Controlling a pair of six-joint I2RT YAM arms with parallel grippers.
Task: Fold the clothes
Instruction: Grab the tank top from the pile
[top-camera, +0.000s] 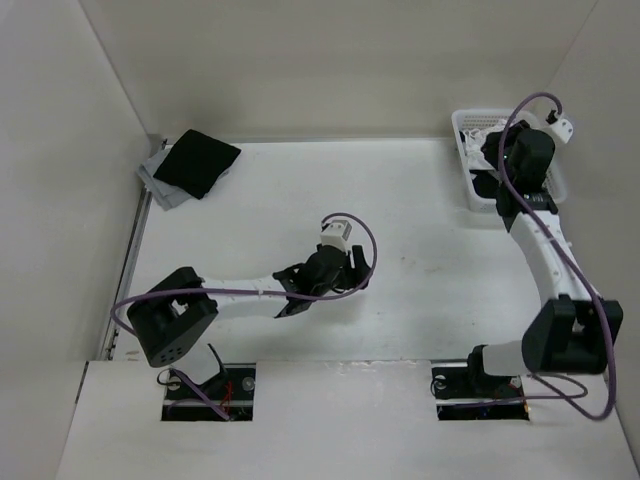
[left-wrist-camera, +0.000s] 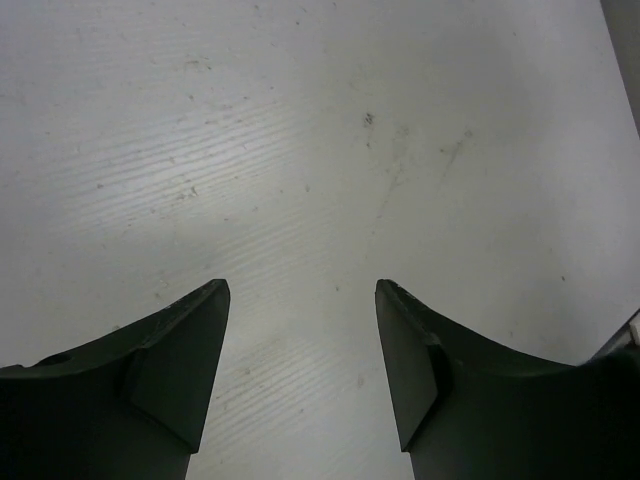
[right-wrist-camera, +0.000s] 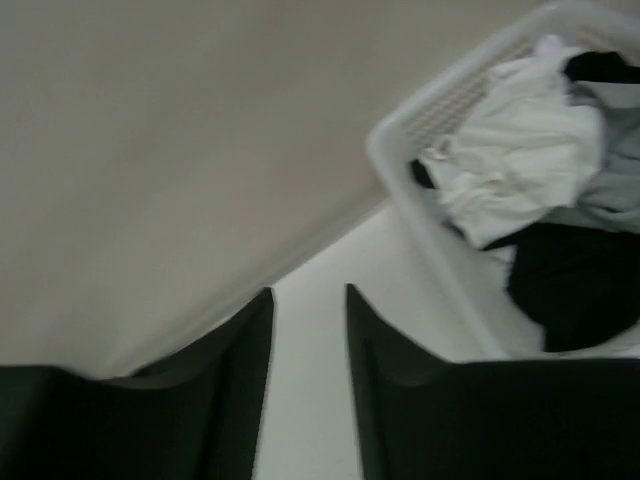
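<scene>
left gripper (left-wrist-camera: 300, 290) and right gripper (right-wrist-camera: 308, 295) are parted, empty; black garment (right-wrist-camera: 570, 290) could be snagged with the white top (right-wrist-camera: 510, 170).

Two grippers: left gripper (left-wrist-camera: 301, 290), right gripper (right-wrist-camera: 309, 292). One basket (right-wrist-camera: 455, 95), inside it one white top (right-wrist-camera: 520, 160), one black garment (right-wrist-camera: 575, 285), one grey garment (right-wrist-camera: 620, 172). Outside it, one black cloth (top-camera: 197, 162), one grey cloth (top-camera: 155, 181).
</scene>
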